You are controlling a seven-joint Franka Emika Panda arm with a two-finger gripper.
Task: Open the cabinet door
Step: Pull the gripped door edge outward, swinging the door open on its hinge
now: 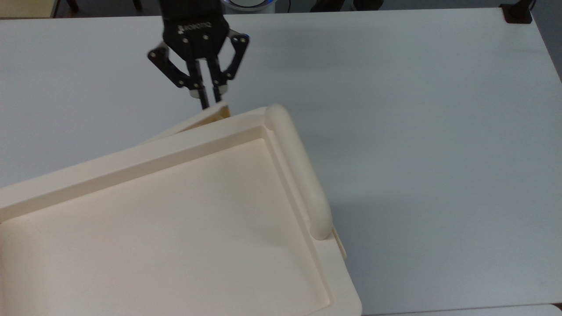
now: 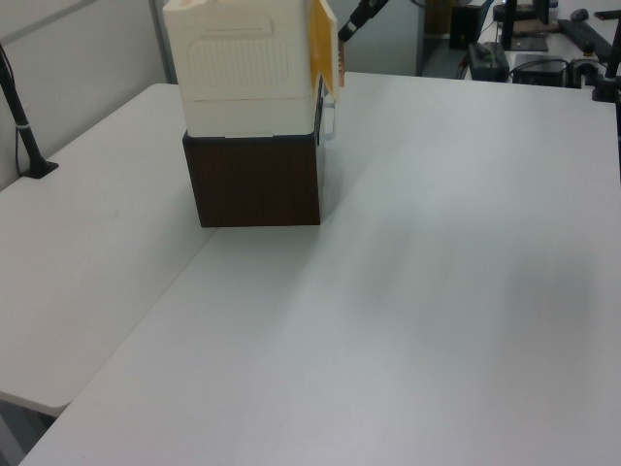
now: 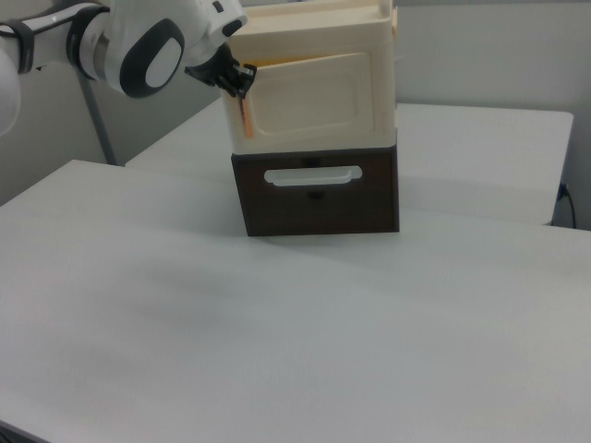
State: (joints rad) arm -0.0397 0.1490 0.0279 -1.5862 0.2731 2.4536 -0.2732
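My black gripper (image 1: pixel 210 102) is shut on the handle near the free edge of the cabinet door (image 1: pixel 195 121), a thin cream panel that stands out at an angle from the cabinet's far side. In the right view the cabinet door (image 3: pixel 319 97) is slightly ajar, its orange handle in the gripper (image 3: pixel 239 83). The left view shows the door's orange inner face (image 2: pixel 321 41) swung away from the cream body, with the gripper (image 2: pixel 353 23) just to the left view's right of it. The recessed cabinet top (image 1: pixel 145 228) and the tube rail (image 1: pixel 298 171) lie below the gripper in the top view.
The cabinet stands on a dark brown base (image 2: pixel 257 180) that has a drawer with a white handle (image 3: pixel 312 175). The white table (image 1: pixel 417 131) spreads wide around it. A black post (image 2: pixel 21 116) rises at the left view's left edge.
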